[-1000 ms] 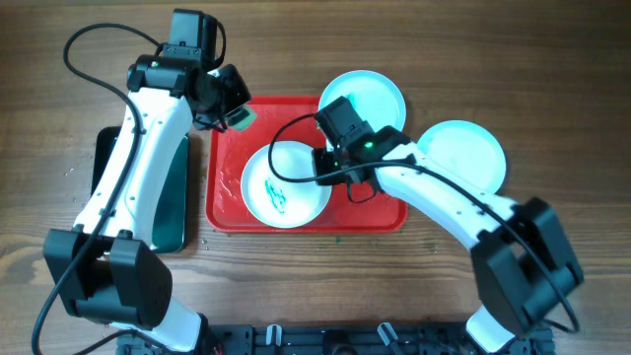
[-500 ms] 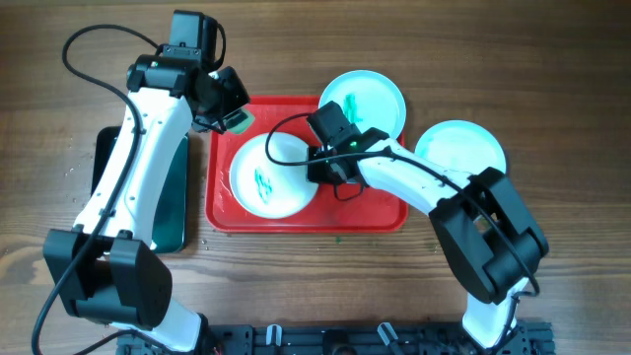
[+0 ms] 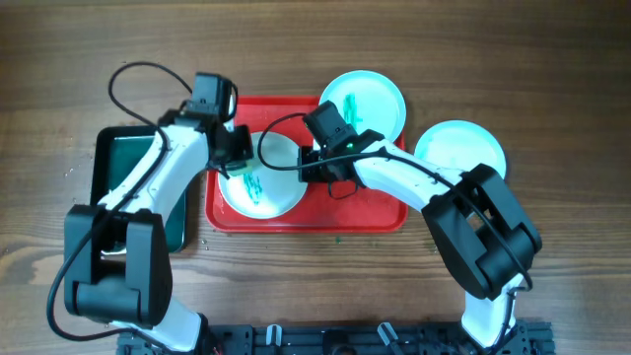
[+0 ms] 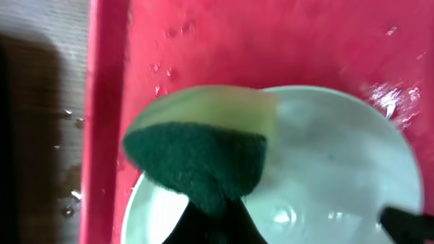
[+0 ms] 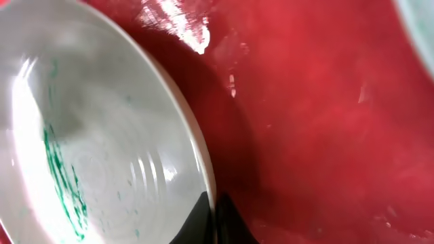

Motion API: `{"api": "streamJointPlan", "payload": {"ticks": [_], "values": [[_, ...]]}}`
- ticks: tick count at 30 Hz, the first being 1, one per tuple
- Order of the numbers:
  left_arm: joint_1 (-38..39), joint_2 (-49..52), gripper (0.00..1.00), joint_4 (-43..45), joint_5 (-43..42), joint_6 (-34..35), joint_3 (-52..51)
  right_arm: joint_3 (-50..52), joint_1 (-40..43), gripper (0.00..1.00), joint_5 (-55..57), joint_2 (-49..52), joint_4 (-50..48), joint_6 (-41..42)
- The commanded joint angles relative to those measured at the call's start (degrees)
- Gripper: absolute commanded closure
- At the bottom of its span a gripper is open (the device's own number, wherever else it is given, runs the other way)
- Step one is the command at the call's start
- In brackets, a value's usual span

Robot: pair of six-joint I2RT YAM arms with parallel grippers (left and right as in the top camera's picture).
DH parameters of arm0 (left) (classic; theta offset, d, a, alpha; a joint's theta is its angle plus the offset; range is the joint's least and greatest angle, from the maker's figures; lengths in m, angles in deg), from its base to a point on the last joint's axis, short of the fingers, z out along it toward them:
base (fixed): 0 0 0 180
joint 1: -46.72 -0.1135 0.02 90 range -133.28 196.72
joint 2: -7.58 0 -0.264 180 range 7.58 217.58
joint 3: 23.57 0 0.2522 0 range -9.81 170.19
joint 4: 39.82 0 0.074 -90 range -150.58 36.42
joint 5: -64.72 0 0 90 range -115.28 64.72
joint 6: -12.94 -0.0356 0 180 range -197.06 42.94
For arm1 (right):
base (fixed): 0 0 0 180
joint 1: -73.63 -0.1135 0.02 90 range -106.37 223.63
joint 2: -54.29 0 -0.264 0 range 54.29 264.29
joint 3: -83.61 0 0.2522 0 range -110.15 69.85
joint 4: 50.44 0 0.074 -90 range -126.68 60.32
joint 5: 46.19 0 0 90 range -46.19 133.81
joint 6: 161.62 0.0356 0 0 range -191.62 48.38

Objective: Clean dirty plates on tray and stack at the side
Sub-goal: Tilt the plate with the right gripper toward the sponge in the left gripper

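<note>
Left arm has swung down from the upper tray edge. The left gripper (image 3: 238, 164) is now over the dirty plate (image 3: 260, 178), pinching a green sponge (image 4: 196, 161). The plate sits left of centre on the red tray (image 3: 345, 215). The right gripper (image 3: 312, 164) is clamped on the plate's right rim.

Judgement: keep that rim hold firm, press the sponge flat, sweep across the green smear (image 5: 63, 177).

Left wrist view: sponge at the plate's edge, no smear visible. Right wrist view: smear plain, sponge out of frame.

Smeared plate (image 5: 102, 149) cropped left; fingers (image 5: 234, 228) cropped, blurred.
</note>
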Motion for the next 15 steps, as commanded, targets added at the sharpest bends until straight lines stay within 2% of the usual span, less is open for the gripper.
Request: {"api": "streamJointPlan", "payload": {"ticks": [1, 6, 9, 10, 11, 12, 13, 15], "values": [[0.28, 0.0, 0.96, 3.02, -2.21, -3.02, -5.62, -1.07, -0.5, 0.95, -2.05, 1.09, -1.09, -1.66], [0.33, 0.0, 0.96, 6.8, -7.48, -3.02, -11.21, -1.07, -0.48, 0.96, -2.03, 1.09, -2.82, 0.13], [0.33, 0.0, 0.96, 6.38, -19.58, -4.55, -11.58, -1.07, -0.44, 0.96, -2.05, 1.14, -3.56, 1.4], [0.33, -0.02, 0.96, 6.36, -21.73, -4.44, -11.58, -1.07, -0.44, 0.96, -2.05, 1.22, -3.67, 4.04], [0.33, -0.02, 0.96, 6.38, -20.26, -2.14, -11.58, -1.07, -0.48, 0.96, -2.1, 1.68, -3.87, 7.06], [0.33, -0.02, 0.96, 6.29, -15.87, 3.69, -11.58, -1.07, -0.68, 0.96, -2.62, 2.27, -4.7, 9.18], [0.33, -0.02, 0.96, 5.46, -10.47, 9.77, -11.58, -1.07, -0.7, 0.96, -3.17, 3.45, -6.1, 10.34], [0.33, 0.0, 0.96, 3.21, -3.3, 17.64, -11.58, -1.07, -0.28, 0.96, -3.78, 5.33, -7.04, 10.45]]}}
